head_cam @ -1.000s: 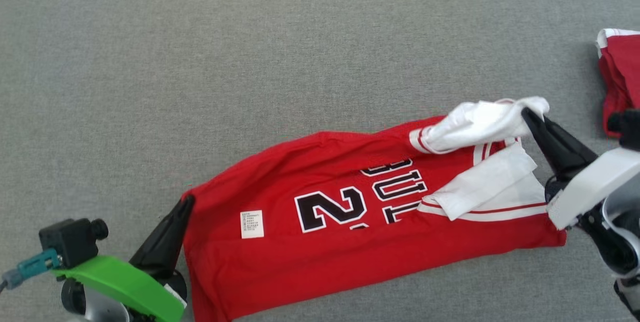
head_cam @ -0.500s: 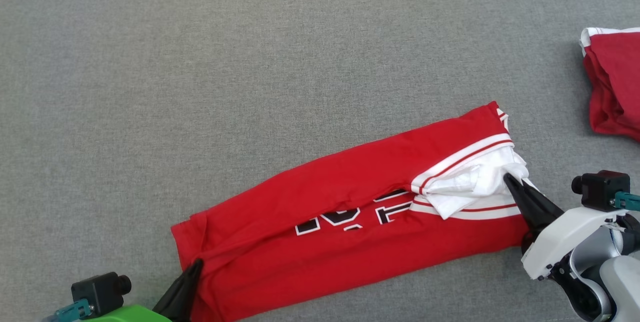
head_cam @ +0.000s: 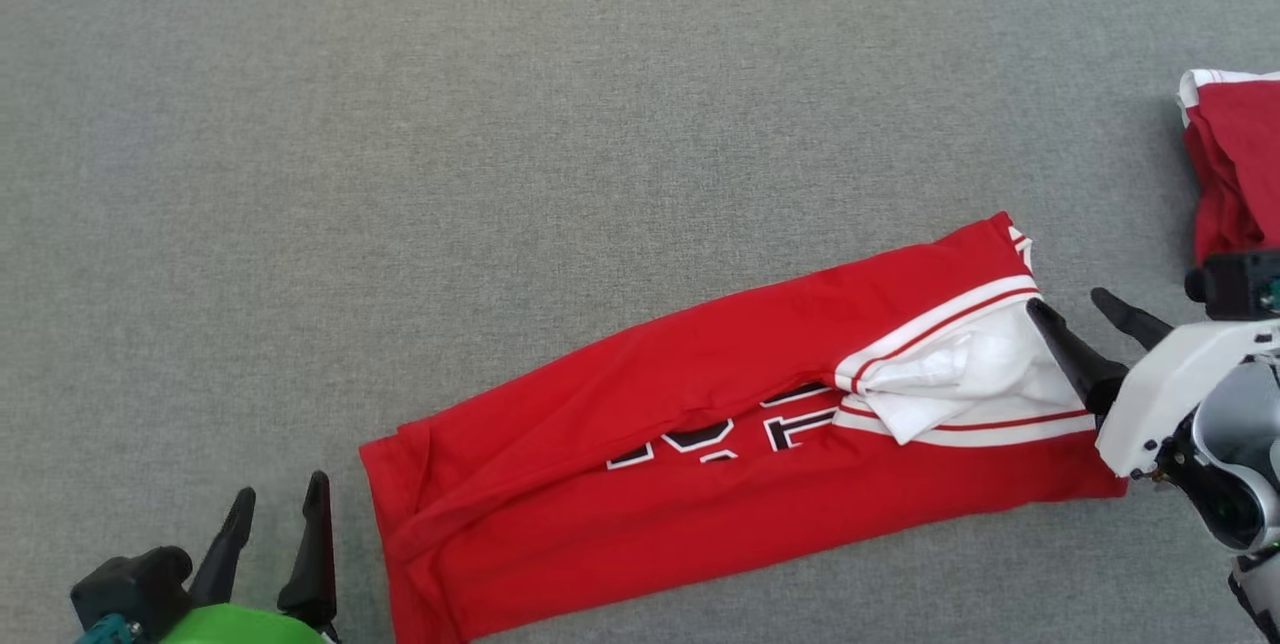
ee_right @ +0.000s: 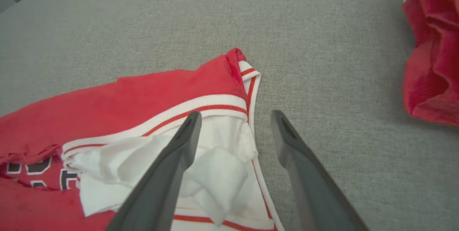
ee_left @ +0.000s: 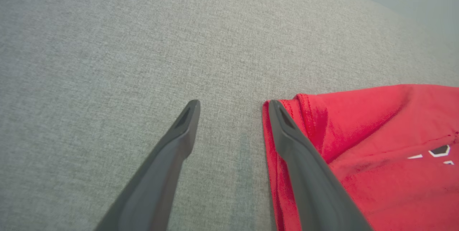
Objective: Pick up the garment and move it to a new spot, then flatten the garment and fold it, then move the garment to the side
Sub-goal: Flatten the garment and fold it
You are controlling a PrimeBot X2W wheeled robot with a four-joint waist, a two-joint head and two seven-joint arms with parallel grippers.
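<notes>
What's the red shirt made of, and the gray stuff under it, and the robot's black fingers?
The red shirt looks like soft, matte knit cloth, maybe cotton or polyester: it creases and shows stitched hems. The gray surface looks like woven fabric, with a fine heathered weave. The dark fingers look like hard, smooth matte plastic, though rubber is possible.
</notes>
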